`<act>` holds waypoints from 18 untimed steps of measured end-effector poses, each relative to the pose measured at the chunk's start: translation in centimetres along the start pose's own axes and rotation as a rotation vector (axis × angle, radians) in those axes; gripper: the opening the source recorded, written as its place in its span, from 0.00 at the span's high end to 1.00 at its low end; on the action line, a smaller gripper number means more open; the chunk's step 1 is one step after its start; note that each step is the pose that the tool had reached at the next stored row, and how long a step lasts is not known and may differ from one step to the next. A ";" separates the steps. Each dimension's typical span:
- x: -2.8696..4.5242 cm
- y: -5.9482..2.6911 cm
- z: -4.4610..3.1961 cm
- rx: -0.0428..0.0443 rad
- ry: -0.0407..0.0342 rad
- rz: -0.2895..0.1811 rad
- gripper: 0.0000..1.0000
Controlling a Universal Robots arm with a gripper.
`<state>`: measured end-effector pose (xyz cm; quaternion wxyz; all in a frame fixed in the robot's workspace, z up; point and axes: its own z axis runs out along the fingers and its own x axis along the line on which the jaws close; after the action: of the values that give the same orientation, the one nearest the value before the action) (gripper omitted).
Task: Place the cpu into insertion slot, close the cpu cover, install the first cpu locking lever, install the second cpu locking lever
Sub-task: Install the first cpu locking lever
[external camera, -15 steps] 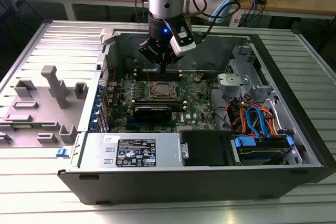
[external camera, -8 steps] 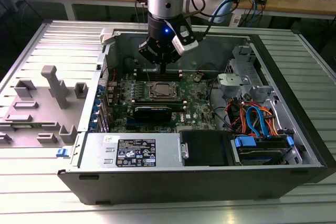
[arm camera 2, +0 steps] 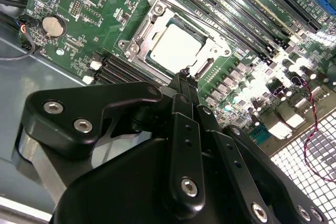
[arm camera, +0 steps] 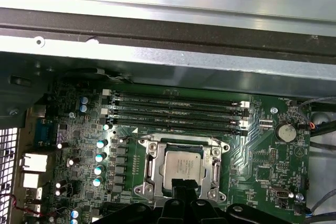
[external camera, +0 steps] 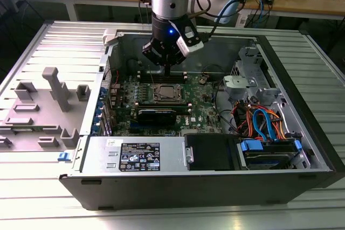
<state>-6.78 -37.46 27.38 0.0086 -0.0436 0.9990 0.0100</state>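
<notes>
near: black card (external camera: 156,114) just before insertion slot (external camera: 155,96) | mid: cpu (external camera: 167,93) seated in slot, cpu cover (arm camera: 154,167) flat around it | slot's far rim: gripper (external camera: 168,73) tips pressed together, gripping nothing | beyond: memory slots (arm camera: 173,111)

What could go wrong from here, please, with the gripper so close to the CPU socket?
1. The gripper has its shut tip right at the edge of the cpu cover. A slip could scrape the cpu or bend the thin frame.
2. The memory slots lie close beside the cover, so a sideways move might knock them.
</notes>
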 end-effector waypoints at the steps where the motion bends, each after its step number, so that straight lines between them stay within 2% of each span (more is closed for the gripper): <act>1: 0.03 0.01 0.00 -0.0001 0.0000 0.000 0.89; 5: 0.41 0.04 -0.01 -0.0001 0.0001 -0.004 0.89; 8: 0.62 0.05 0.01 -0.0007 0.0008 -0.040 0.89; 11: 1.11 0.10 -0.01 -0.0008 0.0009 -0.043 0.89; 13: 1.58 0.14 -0.01 -0.0009 0.0009 -0.045 0.89; 15: 2.37 0.21 -0.02 -0.0011 0.0008 -0.046 0.89; 18: 2.90 0.30 -0.01 -0.0010 0.0006 -0.037 0.89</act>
<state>-9.69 -37.41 27.34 0.0085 -0.0622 0.9980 0.0103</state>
